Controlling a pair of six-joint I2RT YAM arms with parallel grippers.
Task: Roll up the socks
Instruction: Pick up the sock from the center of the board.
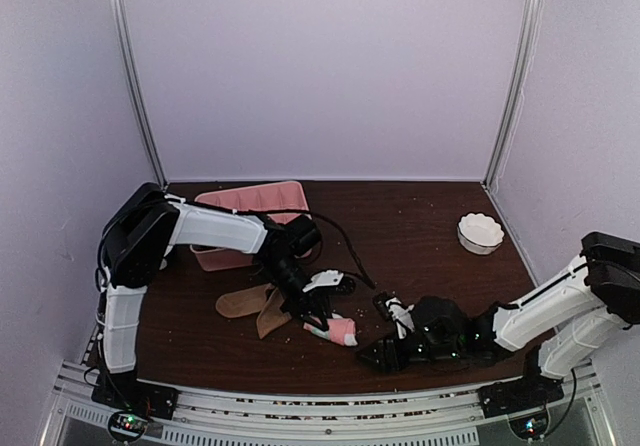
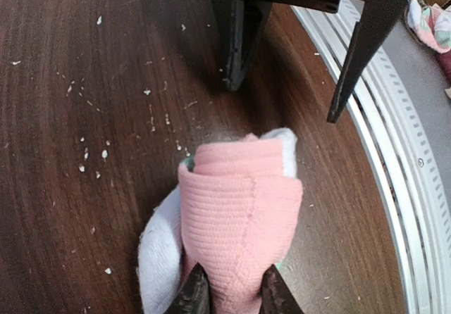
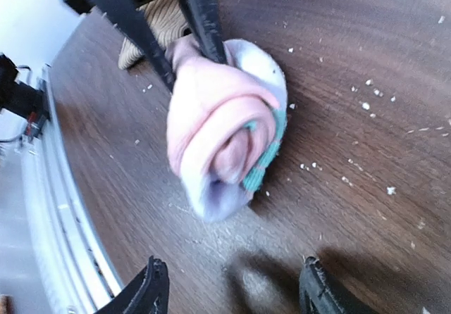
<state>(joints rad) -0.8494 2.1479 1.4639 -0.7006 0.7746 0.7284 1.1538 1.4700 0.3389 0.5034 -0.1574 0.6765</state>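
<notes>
Located at lower centre of the overhead view: pink fabric sock roll with white and mint-green patches (image 1: 342,330), resting on the dark brown wooden table (image 1: 430,256). Wound into a tight spiral, seen end-on at centre of the right wrist view (image 3: 218,131). Pinched at its near end by the left gripper (image 2: 232,296), closed on the fabric at the bottom edge of the left wrist view. Found spread wide and holding nothing: right gripper (image 3: 236,289), at the bottom of its own view, clear of the roll. Lying just left of the roll in the overhead view, not yet rolled: flat tan-beige socks (image 1: 255,306).

Judged step in hand: securing the finished roll.

Recommended:
- Keep the left pinch firm to prevent unwinding.
- Bring the right gripper to the loose white end.
- Fold that end over the spiral without dragging the bundle across the table.

Risk: outer layer springing loose on release.

Scattered white specks (image 2: 104,154) noted on the table; no obstruction expected.
</notes>
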